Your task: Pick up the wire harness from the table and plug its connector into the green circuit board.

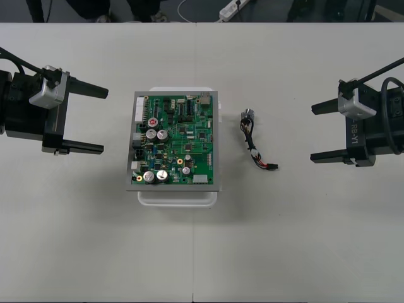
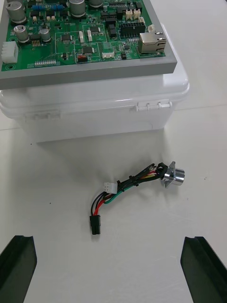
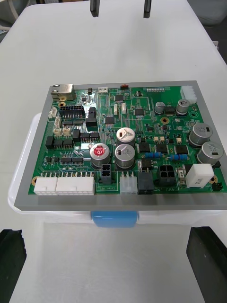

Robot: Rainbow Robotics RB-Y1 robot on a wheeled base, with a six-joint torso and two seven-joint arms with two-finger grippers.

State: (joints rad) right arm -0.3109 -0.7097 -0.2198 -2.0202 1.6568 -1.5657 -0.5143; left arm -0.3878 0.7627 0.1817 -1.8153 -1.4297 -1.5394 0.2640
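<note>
The right gripper [image 1: 323, 132] waits at 3 o'clock of the green circuit board [image 1: 175, 140]. Its two black fingers [image 2: 19, 267] are spread wide with nothing between them. The left gripper [image 1: 88, 120] stands at 9 o'clock of the board, likewise wide apart and empty. Both are well apart from the board, and each points toward it.

The wire harness [image 1: 255, 142] lies on the table [image 1: 284, 252] at 3 o'clock of the board. It sits between the board and the right gripper, nearer the board and touching neither. Its round metal socket [image 1: 247, 116] forms the 12 o'clock end and its small black plug [image 1: 273, 166] the 5 o'clock end.

In the right wrist view the red, black and green wires curve from the plug to the flanged socket. A small white connector [image 2: 111, 187] branches off partway along. The plug rests on the bare table, the part of the harness nearest that gripper.

The board lies flat on a white base [image 1: 177, 197]. The base has a blue latch [image 3: 113, 218] on the side facing the left gripper.
</note>
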